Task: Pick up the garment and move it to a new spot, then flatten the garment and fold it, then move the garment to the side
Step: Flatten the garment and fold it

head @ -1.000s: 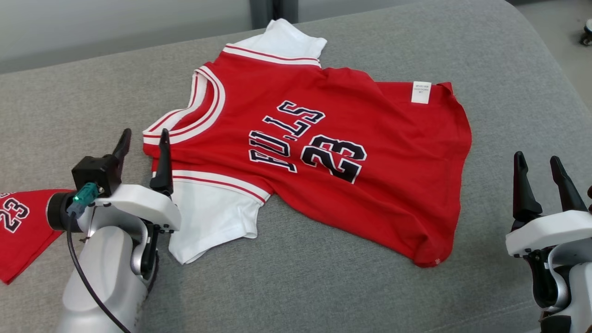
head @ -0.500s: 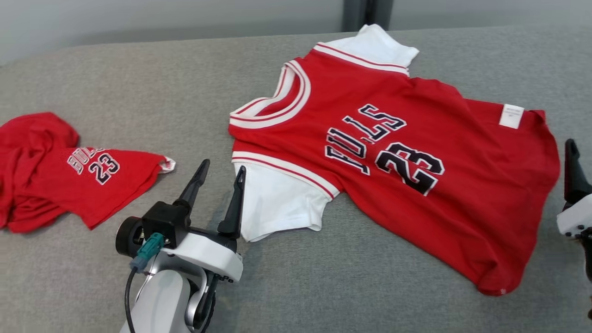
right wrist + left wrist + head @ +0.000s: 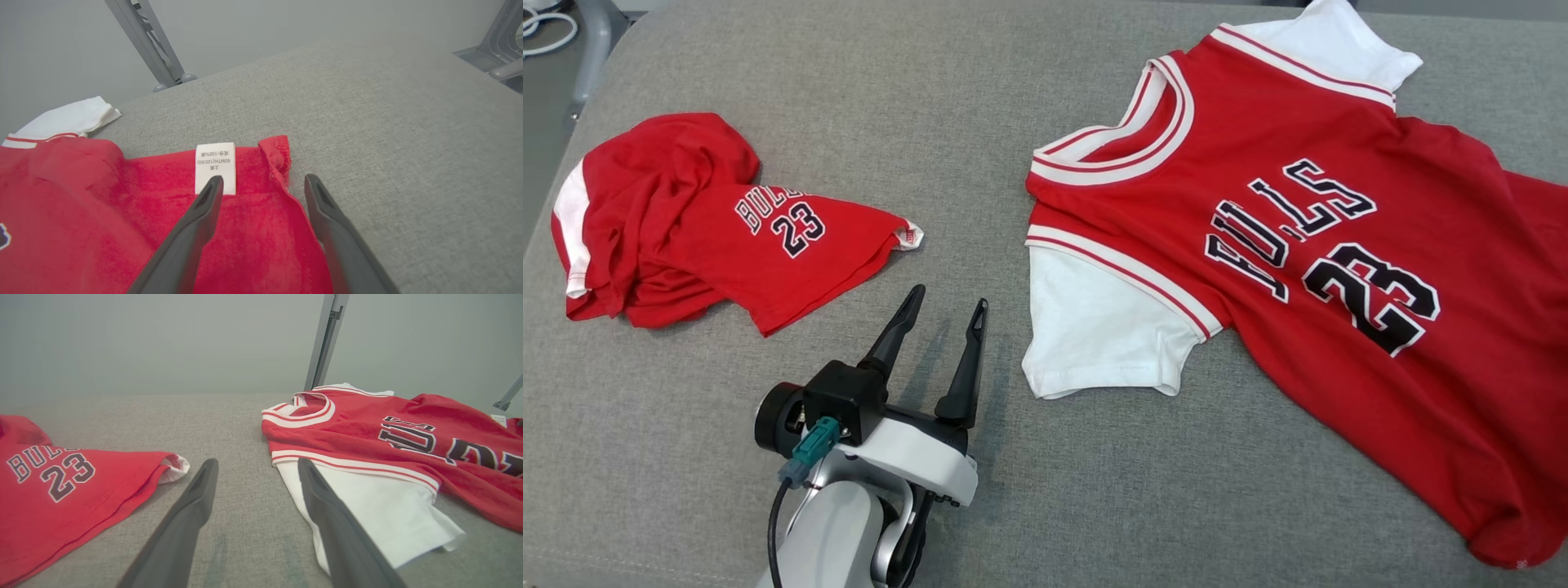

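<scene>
A red jersey garment (image 3: pixel 1258 139) with white sleeves, black "BULLS 23" lettering and a white near sleeve (image 3: pixel 1094 327) lies spread flat on the right. A second, smaller red garment (image 3: pixel 686 212) with the same print lies crumpled at the left. My left gripper (image 3: pixel 948 298) stands open over bare cushion between the two, touching neither. The left wrist view has that gripper (image 3: pixel 257 463) with the crumpled garment (image 3: pixel 41 506) on its left and the jersey (image 3: pixel 359 416) on its right. My right gripper (image 3: pixel 264 178) is open over the jersey's hem corner (image 3: pixel 102 196), by its white label (image 3: pixel 215 165).
Everything rests on a wide grey fabric cushion (image 3: pixel 849 98). Its far left corner rounds off toward a grey metal frame leg (image 3: pixel 592 41). Grey frame struts (image 3: pixel 143 41) stand behind the cushion. Bare fabric stretches along the front and between the garments.
The head camera has swung left, bringing the crumpled garment into view and carrying the right gripper out of frame. My left gripper has drawn back from the jersey's shoulder edge, still open.
</scene>
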You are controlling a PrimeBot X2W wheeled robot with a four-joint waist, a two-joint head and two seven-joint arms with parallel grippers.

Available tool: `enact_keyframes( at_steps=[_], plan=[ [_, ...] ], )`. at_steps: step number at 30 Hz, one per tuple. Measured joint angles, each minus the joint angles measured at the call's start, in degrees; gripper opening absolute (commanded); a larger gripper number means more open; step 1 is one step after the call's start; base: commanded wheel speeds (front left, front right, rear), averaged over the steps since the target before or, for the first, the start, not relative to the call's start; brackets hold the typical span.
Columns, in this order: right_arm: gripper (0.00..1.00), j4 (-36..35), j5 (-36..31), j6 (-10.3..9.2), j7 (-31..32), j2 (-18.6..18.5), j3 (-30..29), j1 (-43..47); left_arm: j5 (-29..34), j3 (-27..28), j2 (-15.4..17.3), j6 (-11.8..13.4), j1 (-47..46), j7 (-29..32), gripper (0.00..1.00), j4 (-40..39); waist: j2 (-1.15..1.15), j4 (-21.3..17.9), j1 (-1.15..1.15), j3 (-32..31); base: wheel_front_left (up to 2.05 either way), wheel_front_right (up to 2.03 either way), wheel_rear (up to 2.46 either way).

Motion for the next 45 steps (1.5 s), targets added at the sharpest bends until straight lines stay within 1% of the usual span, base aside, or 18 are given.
enact_keyframes(
  at_steps=[3,4,5,6,8,13,16,19,24,27,34,35,36,40,45],
  plan=[
    [1.0,3.2,0.0,0.0,-0.8,-0.6,0.0,-1.5,-0.2,-0.3,0.0,0.3,-0.1,0.0,1.0,-0.1,0.0,0.8,0.0,0.8,0.0,0.0,0.0],
    [0.45,4.1,0.2,0.0,-0.8,-0.7,0.3,-1.9,-0.4,-0.5,0.0,0.3,-0.2,0.0,1.0,-0.1,0.0,1.0,0.0,0.9,0.0,0.0,0.0],
    [0.0,4.9,0.9,0.0,-0.8,-0.5,0.4,-2.4,-0.5,-0.6,0.0,0.4,-0.2,0.0,1.0,-0.1,0.0,1.1,0.0,1.0,0.0,0.0,0.0],
    [0.0,5.5,1.8,0.0,-1.3,-0.4,0.0,-3.0,-0.6,-0.7,0.0,0.5,-0.2,0.0,1.0,-0.1,0.0,1.2,0.0,1.1,0.0,0.0,0.0],
    [0.0,6.5,2.4,0.0,-1.7,-0.6,-0.1,-4.0,-0.6,-0.8,0.0,0.5,-0.2,0.0,1.0,-0.1,0.0,1.3,0.0,1.1,0.0,0.0,0.0],
    [0.0,6.3,3.6,0.0,-3.2,-1.8,2.3,-6.8,-0.8,-0.9,0.0,0.6,-0.3,0.0,1.0,0.1,0.0,1.5,0.0,1.2,0.0,0.0,0.0],
    [0.0,5.6,4.0,0.0,-3.4,-3.7,3.3,-9.1,-0.9,-1.1,0.0,0.8,-0.4,0.0,1.0,0.1,0.0,1.7,0.0,1.2,0.0,0.0,0.0],
    [0.0,5.3,3.7,0.0,-3.3,-6.5,3.9,-12.4,-1.0,-1.6,0.0,0.9,-0.6,0.0,1.0,0.1,0.0,2.1,0.0,1.4,0.0,0.0,0.0],
    [0.0,6.3,1.5,0.0,-3.1,-11.0,3.7,-18.8,-1.2,-2.4,0.0,0.8,-0.9,0.0,1.0,0.0,0.0,3.3,0.0,2.1,0.0,0.0,0.0],
    [0.0,7.9,-0.5,0.0,-3.2,-13.0,3.3,-21.8,-1.6,-2.8,0.0,0.8,-0.9,0.0,1.0,0.0,0.0,4.2,0.0,2.5,0.0,0.0,0.0],
    [0.0,14.0,-4.8,0.01,-3.2,-14.7,2.4,-25.8,-1.8,-3.5,0.0,1.0,-0.9,0.0,1.0,-0.1,0.0,5.8,0.0,3.6,0.0,0.0,0.0],
    [0.39,14.8,-5.3,0.01,-3.6,-14.6,2.4,-26.1,-1.8,-3.6,0.0,1.0,-0.9,0.0,1.0,-0.1,0.0,5.9,0.0,3.7,0.0,0.0,0.0],
    [1.0,15.8,-5.6,0.0,-3.8,-14.3,2.3,-26.4,-1.8,-3.6,0.0,1.2,-0.9,0.0,1.0,-0.1,0.0,5.9,0.0,3.9,0.0,0.0,0.0],
    [1.0,19.0,-6.7,0.0,-4.2,-12.0,2.6,-26.9,-1.9,-3.7,0.0,1.6,-1.3,0.0,1.0,-0.1,0.0,5.4,0.0,4.0,0.0,0.0,0.0],
    [1.0,20.5,-7.3,0.0,-5.7,-9.2,5.3,-26.4,-1.8,-2.9,0.0,1.6,-1.4,0.0,1.0,0.1,0.0,3.6,0.0,3.2,0.0,0.0,0.0]
  ],
)
